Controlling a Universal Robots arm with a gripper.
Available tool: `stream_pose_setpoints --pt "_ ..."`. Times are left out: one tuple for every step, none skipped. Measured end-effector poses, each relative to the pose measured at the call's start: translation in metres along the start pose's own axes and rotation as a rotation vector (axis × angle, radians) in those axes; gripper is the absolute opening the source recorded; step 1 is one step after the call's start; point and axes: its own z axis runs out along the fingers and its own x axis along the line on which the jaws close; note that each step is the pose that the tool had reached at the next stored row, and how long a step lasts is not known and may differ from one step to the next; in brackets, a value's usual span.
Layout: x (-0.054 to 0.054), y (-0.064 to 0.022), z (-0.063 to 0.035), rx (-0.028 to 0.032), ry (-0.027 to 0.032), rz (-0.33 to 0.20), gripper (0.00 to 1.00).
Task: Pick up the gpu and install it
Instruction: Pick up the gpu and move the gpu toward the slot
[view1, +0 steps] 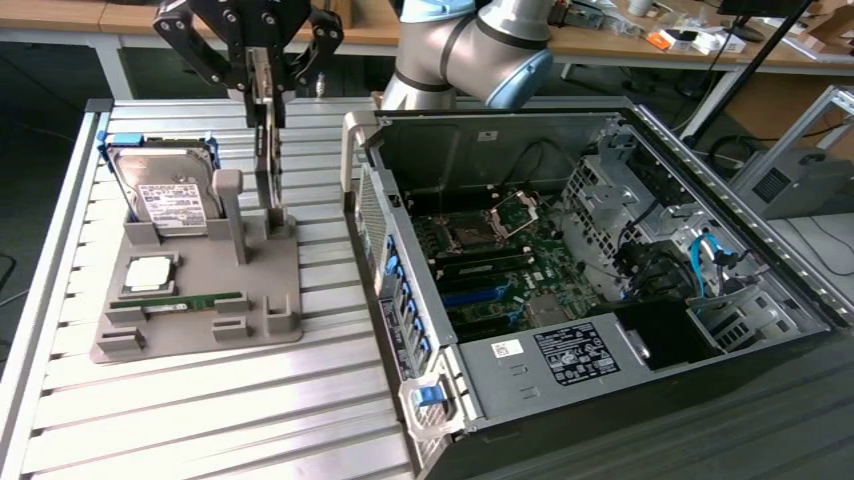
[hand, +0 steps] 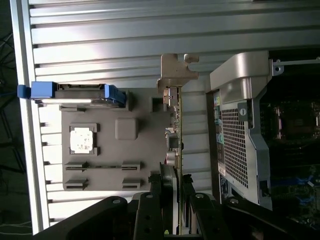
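Exterior view's left: hard drive (view1: 167, 190), processor chip (view1: 147, 275) and memory stick (view1: 194, 300) sit in the gray holder (view1: 274, 285) on the slatted counter (view1: 200, 420). Next right, the gpu (view1: 272, 150) stands on edge at the holder's far posts. The gripper (view1: 266, 95) is narrowed onto its top edge, holding it. The card's lower edge is at the slot; can't tell if it is clear. Far right: open computer case (view1: 461, 150), motherboard (view1: 494, 270) exposed.

Risks, my guess: a thin card pinched at the top could tilt or swing in the grip. Its lower edge could catch a post and drag the holder. Its bracket could clip the case wall nearby.

Wrist view gives the card edge-on between the fingers (hand: 150, 215), showing alignment and the gap to the case. Exterior view gives the card's height and the case interior.
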Motion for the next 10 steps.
stream_pose_setpoints --pt "-0.0005 0.0000 0.0000 0.0041 -0.0002 0.000 0.27" --pt "-0.0010 0.0000 0.0000 0.0075 -0.0004 0.000 0.27" --pt "-0.0014 0.0000 0.0000 0.0117 -0.0009 -0.001 0.27" --pt "-0.0018 0.0001 0.0000 0.0132 -0.0010 -0.001 0.27" --pt "-0.0024 0.0001 0.0000 0.0133 -0.0009 -0.001 0.27" --pt "-0.0035 0.0002 0.0000 0.0135 -0.0008 -0.001 0.27" --pt "-0.0048 0.0003 0.0001 0.0135 -0.0008 0.000 0.27" --pt "-0.0060 0.0004 0.0001 0.0135 -0.0007 -0.001 0.27" --pt "-0.0069 0.0004 0.0001 0.0135 -0.0007 0.000 0.27" --pt "-0.0078 0.0005 0.0001 0.0135 -0.0006 -0.001 0.27"
